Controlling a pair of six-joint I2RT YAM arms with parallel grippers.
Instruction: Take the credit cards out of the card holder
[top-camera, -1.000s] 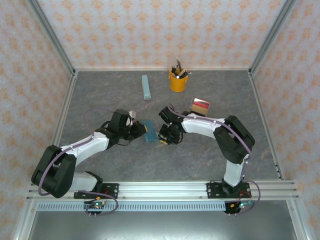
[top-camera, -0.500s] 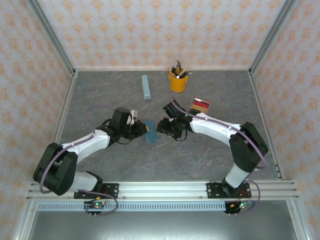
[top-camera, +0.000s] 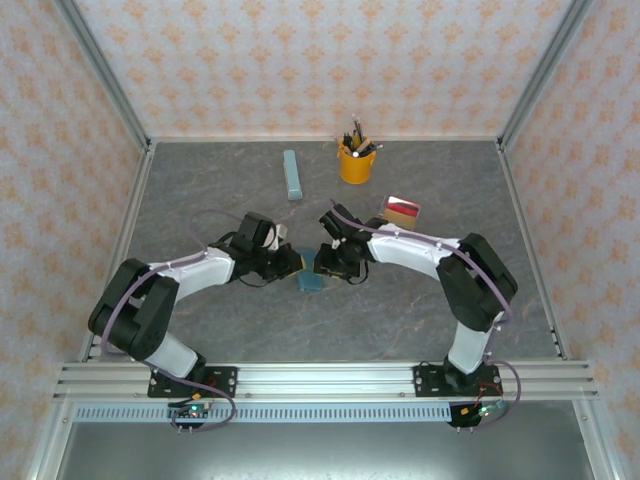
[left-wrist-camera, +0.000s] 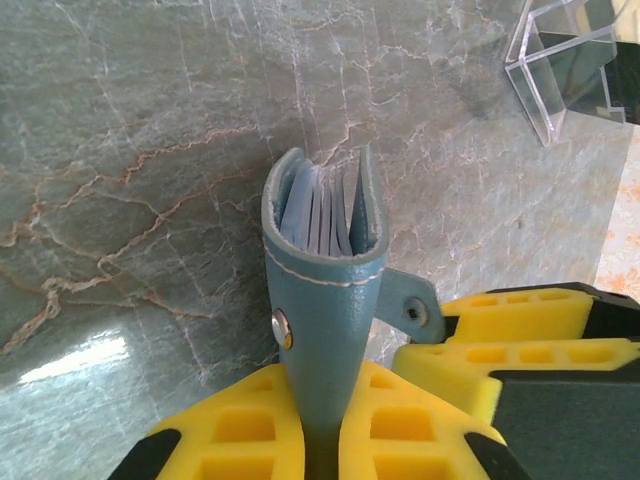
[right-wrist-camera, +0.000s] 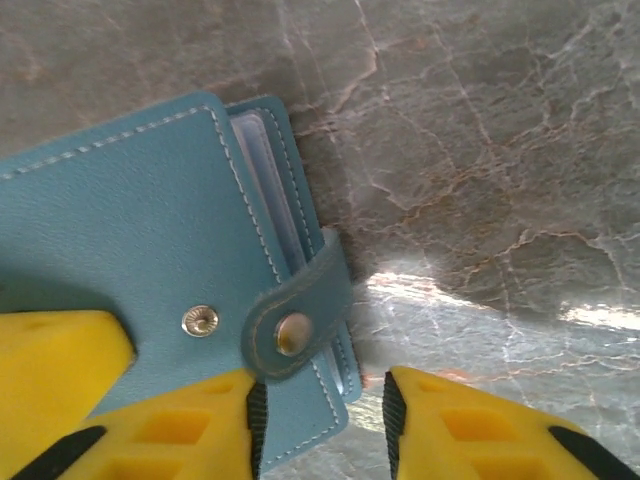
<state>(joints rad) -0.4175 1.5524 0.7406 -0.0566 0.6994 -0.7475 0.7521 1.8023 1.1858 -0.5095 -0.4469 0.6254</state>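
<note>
Teal card holder at mid-table, standing on edge, clamped in the closed left gripper. Its pocket leaves open away from the pads. Right gripper is part-open at the snap strap, clamping nothing. No lettering legible; pocket contents indistinct. Credit cards lie apart.

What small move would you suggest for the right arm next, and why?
Probably close the right gripper on the loose strap and pull that cover outward. The left gripper is shut on the card holder, the strap is off its stud, yet the holder stands nearly folded shut, leaving the pockets hard to reach.
</note>
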